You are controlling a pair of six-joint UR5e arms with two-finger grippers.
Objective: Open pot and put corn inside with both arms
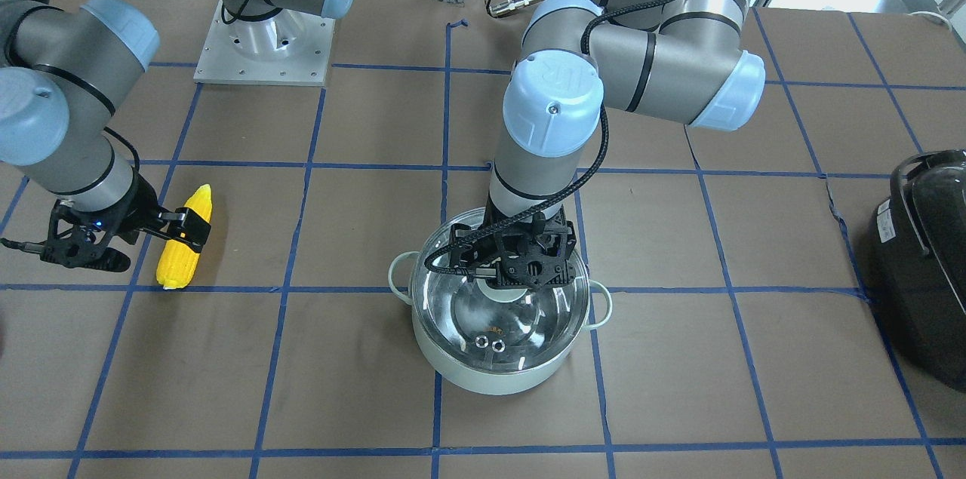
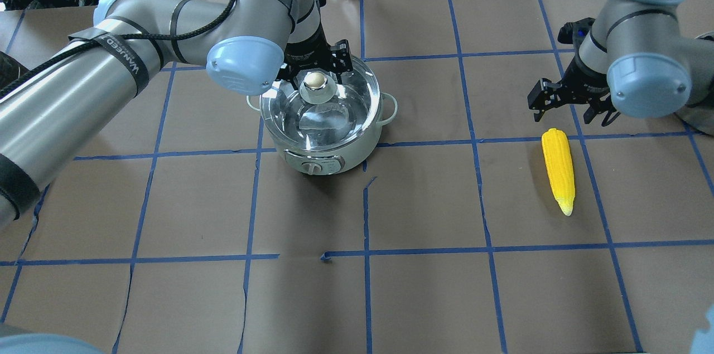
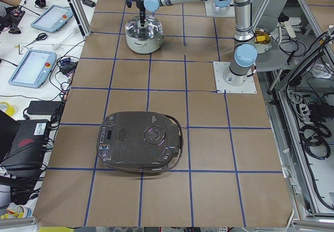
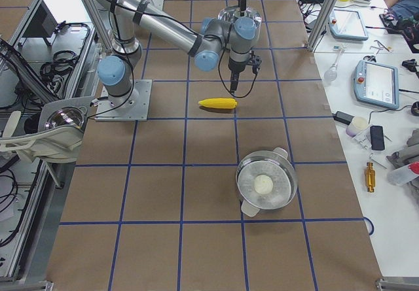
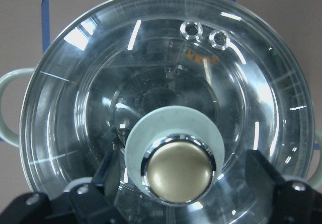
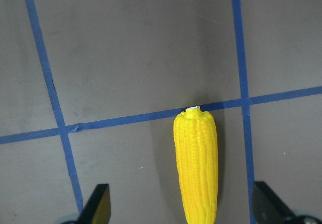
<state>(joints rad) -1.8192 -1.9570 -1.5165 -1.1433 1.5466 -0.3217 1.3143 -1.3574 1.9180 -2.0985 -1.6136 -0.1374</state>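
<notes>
The mint-green pot (image 2: 357,149) stands left of centre with its glass lid (image 2: 326,114) on it. My left gripper (image 2: 313,68) is open, with a finger on either side of the beige knob (image 5: 178,171). In the left wrist view the black fingers (image 5: 103,183) stand apart from the knob. The yellow corn (image 2: 559,170) lies flat on the table at the right. My right gripper (image 2: 572,107) is open and empty above the corn's blunt end. In the right wrist view the corn (image 6: 196,163) lies between the fingers (image 6: 98,204), nearer the right one.
A large black appliance (image 1: 924,268) stands at the table's end on my left. Blue tape lines grid the brown table (image 2: 424,298). The arm bases (image 1: 264,41) stand at the back edge. The pot also shows in the front view (image 1: 490,377).
</notes>
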